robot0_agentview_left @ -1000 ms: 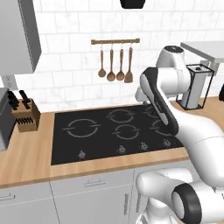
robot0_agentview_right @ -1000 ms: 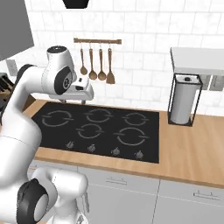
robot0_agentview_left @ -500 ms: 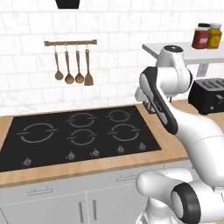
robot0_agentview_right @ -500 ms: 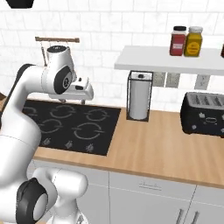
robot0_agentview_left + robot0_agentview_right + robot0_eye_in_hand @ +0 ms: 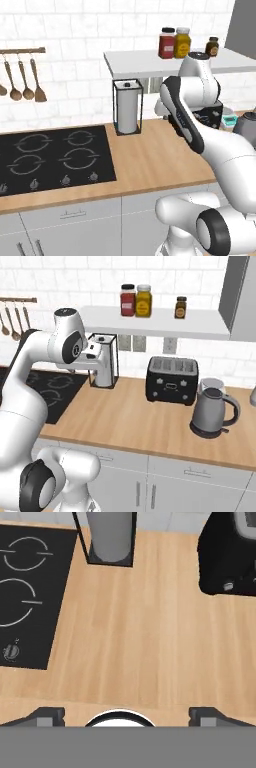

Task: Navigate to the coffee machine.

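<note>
Coffee machine location cannot be told from these views. The gripper (image 5: pixel 129 716) is held over the wooden counter (image 5: pixel 140 637) with its fingers spread wide and nothing grasped. In the hand view, a toaster (image 5: pixel 227 557) is seen at 1 o'clock, a paper towel holder (image 5: pixel 110 537) at 12 o'clock and the cooktop (image 5: pixel 25 587) at 10 o'clock.

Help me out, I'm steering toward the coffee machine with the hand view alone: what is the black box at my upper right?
Observer: That is a toaster, with slots on top, standing on the counter.
Operator: Anything past it?
Observer: A grey kettle stands just to the toaster's right in the right base view.
Operator: And above them?
Observer: A white shelf on the wall carries three jars.
</note>
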